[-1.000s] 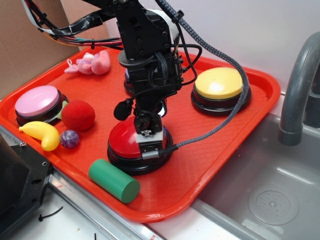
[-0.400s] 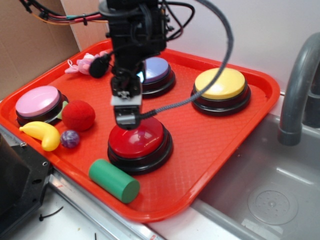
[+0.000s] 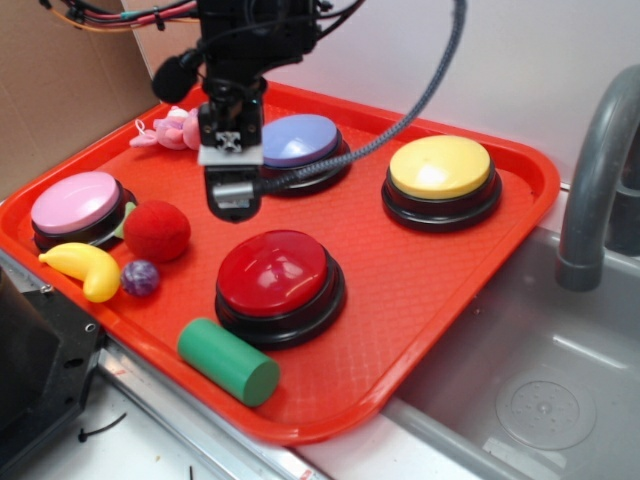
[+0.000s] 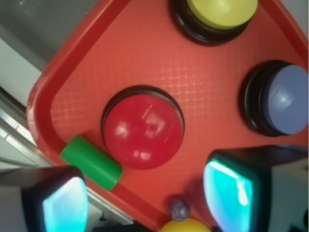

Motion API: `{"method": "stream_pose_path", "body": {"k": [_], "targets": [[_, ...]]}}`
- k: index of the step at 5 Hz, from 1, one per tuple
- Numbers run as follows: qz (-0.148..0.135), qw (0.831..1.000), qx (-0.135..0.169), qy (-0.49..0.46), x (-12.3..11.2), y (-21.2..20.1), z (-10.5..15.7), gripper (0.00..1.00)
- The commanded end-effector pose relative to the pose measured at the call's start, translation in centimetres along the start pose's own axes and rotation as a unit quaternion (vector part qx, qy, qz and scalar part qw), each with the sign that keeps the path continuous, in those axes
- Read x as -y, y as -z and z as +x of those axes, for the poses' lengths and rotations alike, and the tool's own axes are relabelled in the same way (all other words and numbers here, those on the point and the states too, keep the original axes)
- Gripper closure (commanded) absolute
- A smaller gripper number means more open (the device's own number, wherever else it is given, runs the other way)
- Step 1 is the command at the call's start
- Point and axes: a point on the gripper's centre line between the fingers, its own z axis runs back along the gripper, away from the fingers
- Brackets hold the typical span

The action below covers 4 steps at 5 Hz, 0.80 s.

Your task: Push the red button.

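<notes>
The red button [image 3: 272, 272], a glossy red dome on a black round base, sits on the orange tray [image 3: 330, 425] near its front middle. It also shows in the wrist view [image 4: 143, 131], bare and untouched. My gripper [image 3: 232, 200] hangs in the air above the tray, up and to the back left of the red button, apart from it. In the wrist view the gripper [image 4: 145, 200] is open, with its cyan pads [image 4: 227, 193] wide apart and nothing between them.
The tray also holds a purple button [image 3: 300, 140], a yellow button [image 3: 440, 167], a pink-topped button [image 3: 75, 202], a fuzzy red ball [image 3: 157, 230], a banana [image 3: 85, 268], a small purple ball [image 3: 140, 277], a green cylinder [image 3: 228, 360] and a pink plush [image 3: 180, 128]. A sink with a grey faucet [image 3: 600, 170] lies to the right.
The gripper was down on the red button's top one second ago. It has since risen and moved back and to the left, leaving the button uncovered.
</notes>
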Motion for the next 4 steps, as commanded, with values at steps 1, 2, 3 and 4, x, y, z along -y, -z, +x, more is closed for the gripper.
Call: {"method": "stream_pose_path", "body": {"k": [1,2,3,4], "targets": [[0.005,0.998,0.053,-0.037,0.4,-2.6,-0.5,0.00],[0.008,0.996,0.063,-0.055,-0.4,-2.8,-1.0,0.00],[0.009,0.995,0.066,-0.070,-0.9,-3.1,-1.2,0.00],[0.012,0.995,0.070,-0.075,-1.0,-3.6,-1.3,0.00]]}}
